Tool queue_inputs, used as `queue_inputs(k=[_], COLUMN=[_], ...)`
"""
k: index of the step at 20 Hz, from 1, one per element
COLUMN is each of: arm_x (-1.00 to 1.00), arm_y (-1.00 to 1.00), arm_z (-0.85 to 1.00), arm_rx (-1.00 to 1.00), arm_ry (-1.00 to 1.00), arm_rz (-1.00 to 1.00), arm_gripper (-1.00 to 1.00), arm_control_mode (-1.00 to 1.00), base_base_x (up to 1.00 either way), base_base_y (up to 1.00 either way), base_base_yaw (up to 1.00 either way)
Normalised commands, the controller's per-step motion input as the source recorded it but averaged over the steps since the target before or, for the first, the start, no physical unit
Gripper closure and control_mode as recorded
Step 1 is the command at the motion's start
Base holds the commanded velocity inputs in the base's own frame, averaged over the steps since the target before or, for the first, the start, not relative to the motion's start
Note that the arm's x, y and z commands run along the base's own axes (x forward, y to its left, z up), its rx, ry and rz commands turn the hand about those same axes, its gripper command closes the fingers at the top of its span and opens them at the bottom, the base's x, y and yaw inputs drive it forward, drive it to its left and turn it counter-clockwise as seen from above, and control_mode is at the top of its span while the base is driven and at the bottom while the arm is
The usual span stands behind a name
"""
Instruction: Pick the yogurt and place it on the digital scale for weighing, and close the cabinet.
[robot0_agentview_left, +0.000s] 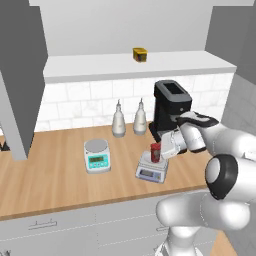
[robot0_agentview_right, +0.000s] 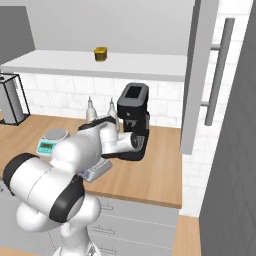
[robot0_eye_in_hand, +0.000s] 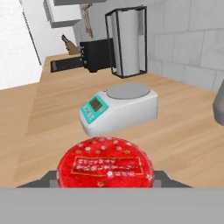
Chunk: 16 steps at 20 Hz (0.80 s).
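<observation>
The yogurt (robot0_agentview_left: 155, 152), a small red cup with a dark rim, stands upright on the square platter of the digital scale (robot0_agentview_left: 150, 171) at the counter's middle right. My gripper (robot0_agentview_left: 161, 151) reaches in from the right at cup height, and its fingers seem shut on the cup's sides. In the hand view the cup's red lid (robot0_eye_in_hand: 106, 165) sits right at the bottom between two dark edges. The grey cabinet stands open: one door (robot0_agentview_left: 19, 75) juts out on the left and the other door (robot0_agentview_right: 199, 75) on the right, with its long bar handle (robot0_agentview_right: 219, 70).
A round-platter scale with a teal panel (robot0_agentview_left: 97, 155) (robot0_eye_in_hand: 120, 107) sits left of the digital scale. Two bottles (robot0_agentview_left: 118, 120) and a black coffee machine (robot0_agentview_left: 171, 107) stand at the back wall. A yellow container (robot0_agentview_left: 140, 54) rests on the cabinet shelf.
</observation>
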Motion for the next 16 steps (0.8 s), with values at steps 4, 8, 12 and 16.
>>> queue_inputs(k=[4, 8, 12, 16], arm_x=[0.00, 0.00, 0.00, -0.04], arm_y=[0.00, 0.00, 0.00, -0.09], arm_z=[-0.11, 0.00, 0.00, 0.04], arm_rx=[0.00, 0.02, 0.00, 0.01], arm_ry=[-0.10, -0.05, 0.00, -0.03], arm_rz=[0.02, 0.00, 0.00, 0.00], arm_gripper=[-1.00, -1.00, -1.00, -1.00], arm_control_mode=[-1.00, -1.00, -1.00, -1.00], base_base_x=[0.00, 0.00, 0.00, 0.00], base_base_y=[0.00, 0.00, 0.00, 0.00], base_base_yaw=[0.00, 0.00, 0.00, 0.00])
